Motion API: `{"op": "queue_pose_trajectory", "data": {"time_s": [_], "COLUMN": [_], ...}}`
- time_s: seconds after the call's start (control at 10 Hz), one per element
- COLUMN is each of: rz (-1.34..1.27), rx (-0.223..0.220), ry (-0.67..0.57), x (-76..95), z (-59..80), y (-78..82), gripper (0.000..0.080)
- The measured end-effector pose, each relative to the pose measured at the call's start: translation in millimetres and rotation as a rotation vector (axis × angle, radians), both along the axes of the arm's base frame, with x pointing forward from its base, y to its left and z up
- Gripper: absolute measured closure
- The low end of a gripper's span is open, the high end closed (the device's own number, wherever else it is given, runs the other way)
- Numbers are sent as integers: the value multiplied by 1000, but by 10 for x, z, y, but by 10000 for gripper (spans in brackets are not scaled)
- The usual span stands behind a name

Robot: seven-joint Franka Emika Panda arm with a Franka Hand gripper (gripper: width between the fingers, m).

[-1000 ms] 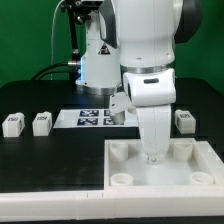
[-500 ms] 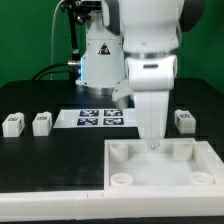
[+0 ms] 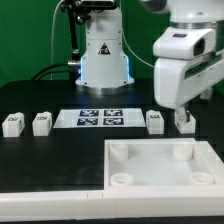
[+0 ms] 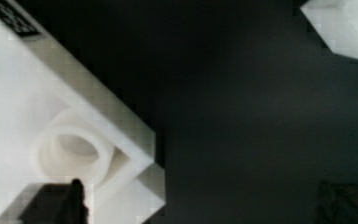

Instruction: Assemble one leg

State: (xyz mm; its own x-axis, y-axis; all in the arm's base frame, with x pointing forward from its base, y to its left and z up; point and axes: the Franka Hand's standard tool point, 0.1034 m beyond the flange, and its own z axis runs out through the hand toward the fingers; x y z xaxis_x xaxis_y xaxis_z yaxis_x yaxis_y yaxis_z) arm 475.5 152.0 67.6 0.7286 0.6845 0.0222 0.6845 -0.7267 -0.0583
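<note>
Black table (image 3: 60, 150), green wall (image 3: 30, 40) behind. My gripper (image 3: 183, 110): jaws spread, empty, just above leg (image 3: 188, 123) at exterior view's right. Best: centre over leg, drop straight, pinch flat sides squarely.

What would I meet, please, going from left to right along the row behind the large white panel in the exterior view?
First leg → second leg → marker board → third leg → fourth leg.

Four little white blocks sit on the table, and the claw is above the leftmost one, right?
Not the leftmost: the exterior view shows the gripper above the leg at that view's far right. The rest is right.
</note>
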Motion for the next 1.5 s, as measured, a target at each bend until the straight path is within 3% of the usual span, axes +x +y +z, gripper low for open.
{"op": "queue_pose_trajectory", "data": {"time_s": [0.3, 0.6, 0.7, 1.1, 1.3, 1.4, 1.5], "rz": [-293, -775, -831, -788, -793, -793, -777], "rx": [4, -9, 4, -14, -145, -188, -260], "ry": [29, 104, 100, 126, 383, 461, 589], "x": [-34, -440, -470, -475, -554, -575, -665], "z": [-20, -206, -229, -224, -152, -196, -197], "y": [15, 199, 212, 202, 100, 47, 17], "gripper": [151, 151, 151, 151, 151, 151, 151]}}
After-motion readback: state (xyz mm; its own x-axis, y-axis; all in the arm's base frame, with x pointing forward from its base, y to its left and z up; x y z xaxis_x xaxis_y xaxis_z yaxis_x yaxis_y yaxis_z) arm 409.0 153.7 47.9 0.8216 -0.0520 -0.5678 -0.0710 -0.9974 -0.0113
